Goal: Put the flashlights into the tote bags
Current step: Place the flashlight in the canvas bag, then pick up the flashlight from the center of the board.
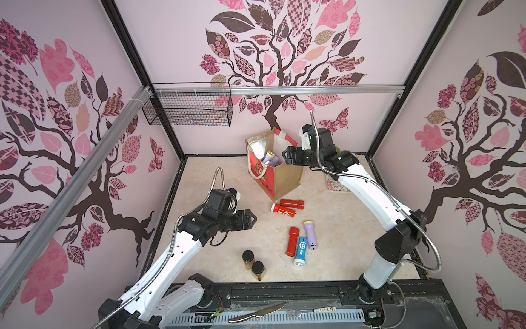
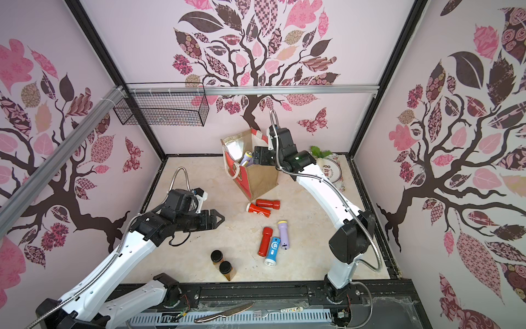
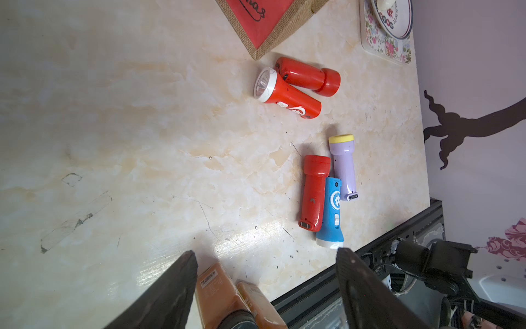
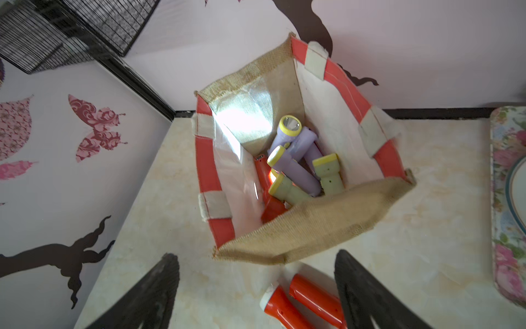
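Your left gripper (image 3: pixel 265 251): jaws spread, empty, above the worktop (image 1: pixel 227 176), left side. Right gripper (image 4: pixel 254 253): spread, empty, over the tote bag (image 1: pixel 286 176) by the far edge. Several flashlights (image 4: pixel 296 173) inside; five loose flashlights (image 1: pixel 301 247) lie nearer you.

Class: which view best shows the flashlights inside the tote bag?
The right wrist view: it looks down into the tote bag, showing lilac, green and red flashlights. Both top views show only lilac ones peeking out. The left wrist view shows only the bag's outside.
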